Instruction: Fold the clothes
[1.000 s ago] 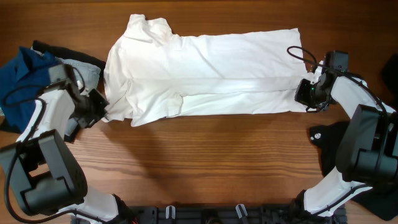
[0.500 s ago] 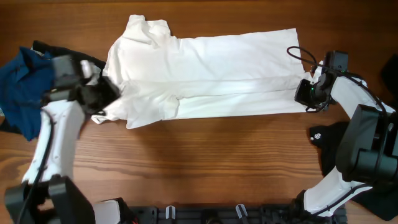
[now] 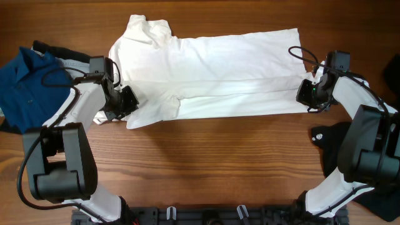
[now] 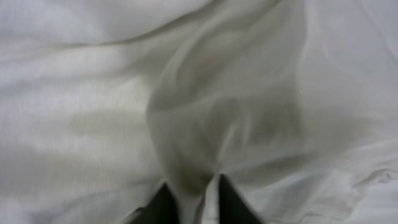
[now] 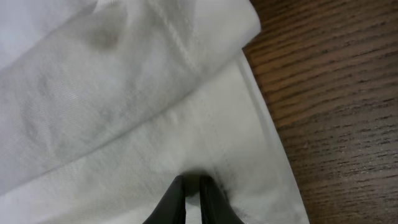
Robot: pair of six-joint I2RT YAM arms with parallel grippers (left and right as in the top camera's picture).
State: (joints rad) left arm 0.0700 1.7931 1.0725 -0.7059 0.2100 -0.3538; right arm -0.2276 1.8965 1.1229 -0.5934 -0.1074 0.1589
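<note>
A large white T-shirt [image 3: 206,69] lies spread across the wooden table, folded lengthwise, collar end at the left and hem at the right. No print shows. My left gripper [image 3: 128,100] is closing on a pinch of the white T-shirt [image 4: 205,112] at its lower left sleeve area. My right gripper [image 3: 304,94] is shut on the white T-shirt [image 5: 124,106] at the lower right hem corner, by the fabric's edge.
A blue shirt [image 3: 28,78] with a black and a pale grey garment [image 3: 69,56] lies at the left edge. A black garment with a small white logo [image 3: 331,140] lies at the right. Bare wooden table [image 3: 206,162] lies in front of the T-shirt.
My left gripper has moved right and up onto the T-shirt's lower left part. The right gripper has stayed in place on the hem.
</note>
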